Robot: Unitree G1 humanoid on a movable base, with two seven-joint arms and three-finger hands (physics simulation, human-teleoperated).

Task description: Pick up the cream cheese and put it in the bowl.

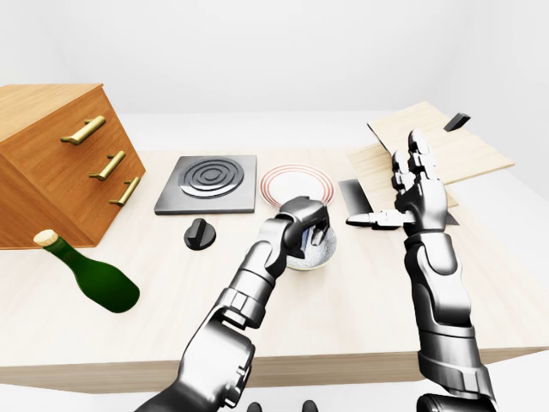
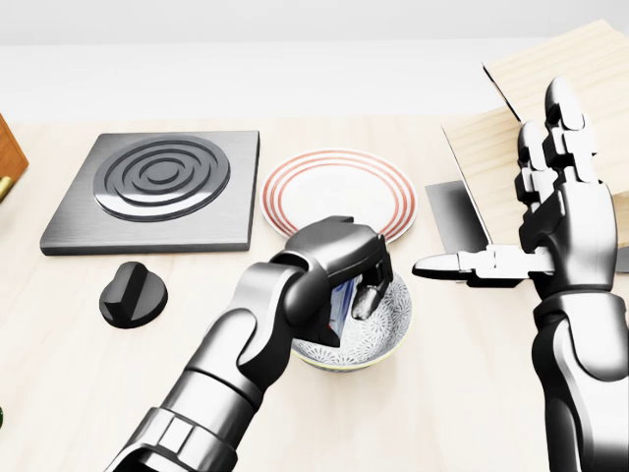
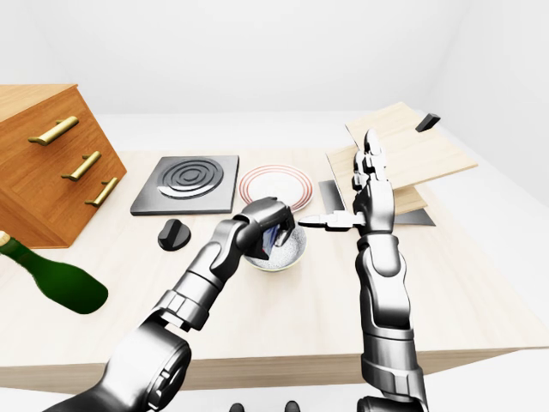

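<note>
The cream cheese (image 2: 342, 297), a small blue and white box, shows only as a sliver between the fingers of my left hand (image 2: 356, 291). That hand is shut on it and hangs low inside the patterned bowl (image 2: 385, 332), covering the bowl's left half. Whether the box touches the bowl's bottom is hidden by the hand. To the right of the bowl my right hand (image 2: 511, 246) stands open, fingers up and thumb pointing left, holding nothing.
A red-ringed plate (image 2: 393, 192) lies just above the bowl. A square hotplate (image 2: 157, 187) and a black knob (image 2: 133, 293) sit to the left. Wooden boards (image 2: 491, 157) lie at the right; a drawer cabinet (image 1: 51, 163) and a green bottle (image 1: 90, 275) stand far left.
</note>
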